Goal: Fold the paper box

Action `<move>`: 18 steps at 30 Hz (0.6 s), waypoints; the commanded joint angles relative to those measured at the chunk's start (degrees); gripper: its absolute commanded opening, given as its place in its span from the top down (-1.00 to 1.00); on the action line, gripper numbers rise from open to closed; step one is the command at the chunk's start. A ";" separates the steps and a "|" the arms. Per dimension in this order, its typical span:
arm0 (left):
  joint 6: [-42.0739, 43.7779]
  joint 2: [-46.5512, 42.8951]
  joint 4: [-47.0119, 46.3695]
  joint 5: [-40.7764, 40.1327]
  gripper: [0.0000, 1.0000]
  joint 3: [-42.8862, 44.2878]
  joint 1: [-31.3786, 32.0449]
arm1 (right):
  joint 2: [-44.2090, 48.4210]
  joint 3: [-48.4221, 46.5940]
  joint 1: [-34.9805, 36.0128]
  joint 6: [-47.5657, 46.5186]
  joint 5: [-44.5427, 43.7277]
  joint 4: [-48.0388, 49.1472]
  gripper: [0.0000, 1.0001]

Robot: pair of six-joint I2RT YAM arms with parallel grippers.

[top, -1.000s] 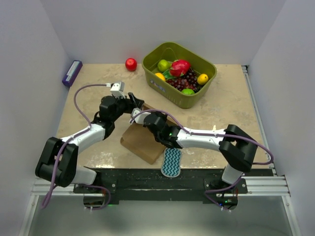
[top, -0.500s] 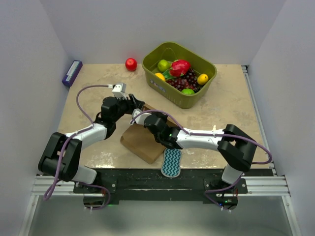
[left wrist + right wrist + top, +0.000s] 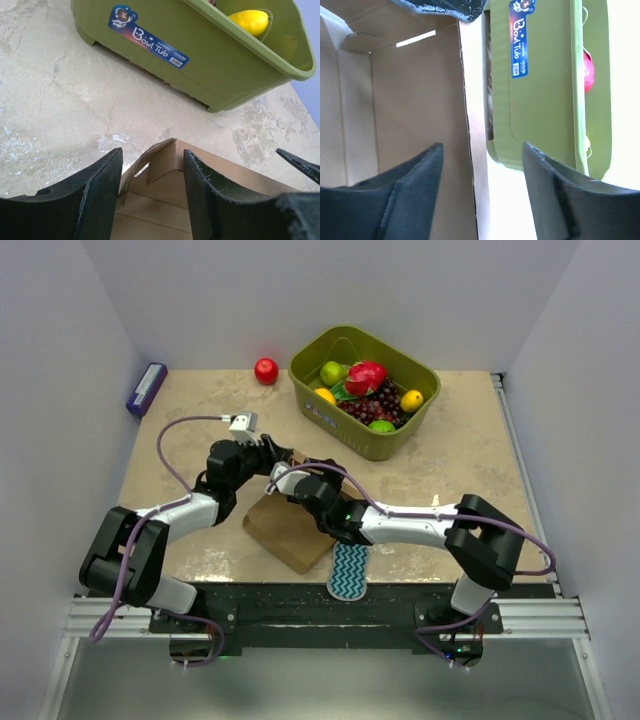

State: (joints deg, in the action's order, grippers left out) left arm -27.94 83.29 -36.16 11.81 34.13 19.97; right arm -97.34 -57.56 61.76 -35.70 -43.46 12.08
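Beyond the paper box, green fruit basket close, left tool spread, right tool spread, sponge nearside

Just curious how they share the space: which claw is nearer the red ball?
Left. The left claw is at the paper box's far edge, almost directly below the red ball in the overhead view. The right claw is over the box, nearer the robot's base.

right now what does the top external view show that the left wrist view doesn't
Only the top view: the red ball, the purple box by the left wall, the teal sponge. Only the left wrist: readable Bowl Tub sticker print and a raised flap between its open jaws. Both: green basket, paper box, yellow fruit.
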 commanded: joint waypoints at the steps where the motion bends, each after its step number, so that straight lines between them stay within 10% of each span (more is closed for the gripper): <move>1: 0.17 -0.05 -0.84 -0.83 -0.09 -0.64 0.42 | 6.45 0.61 1.43 7.29 1.88 -2.40 -0.51; 9: 0.52 -1.28 0.22 -2.67 -0.04 -1.34 0.95 | 15.60 -3.07 2.93 32.58 9.09 -17.85 -0.62; 14: 0.43 -2.34 0.39 -3.64 -0.02 -2.31 1.30 | 19.11 -6.09 2.93 73.53 17.08 -28.68 -0.60; 18: 0.17 -3.21 0.30 -4.34 -0.01 -3.01 1.57 | 19.47 2.26 2.93 98.57 28.41 -18.52 -0.53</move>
State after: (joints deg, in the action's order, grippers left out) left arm -27.97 81.69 -36.10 9.43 32.60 20.99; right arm -78.26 -60.99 64.55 28.82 -26.39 -9.72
